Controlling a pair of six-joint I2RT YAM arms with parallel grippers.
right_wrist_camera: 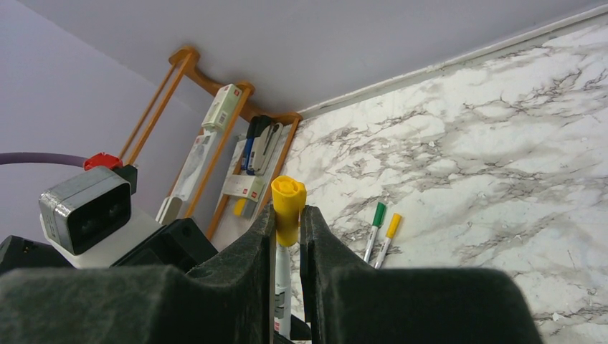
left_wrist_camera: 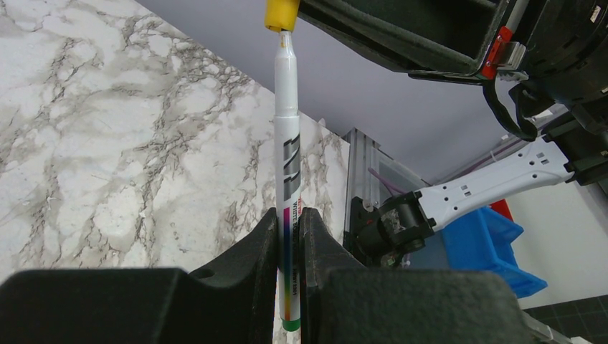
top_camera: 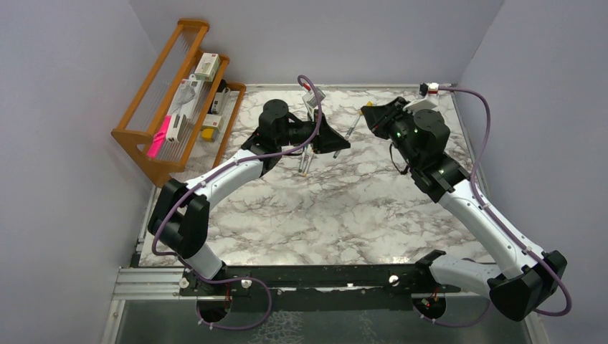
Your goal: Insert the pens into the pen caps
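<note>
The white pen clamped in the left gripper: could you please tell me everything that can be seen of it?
It is a slim white plastic pen with grey blocks, a rainbow stripe and a green rear end. The left gripper clamps its lower barrel, holding it clear of the marble table. Its narrowed tip meets the mouth of the yellow cap held by the right gripper; how deep it goes is hidden.

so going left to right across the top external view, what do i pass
wooden rack → left gripper shut on a pen → right gripper shut on a yellow cap → red and white cable plug on the right arm's wrist camera. two capped pens overlap the left gripper, so skipped
</note>
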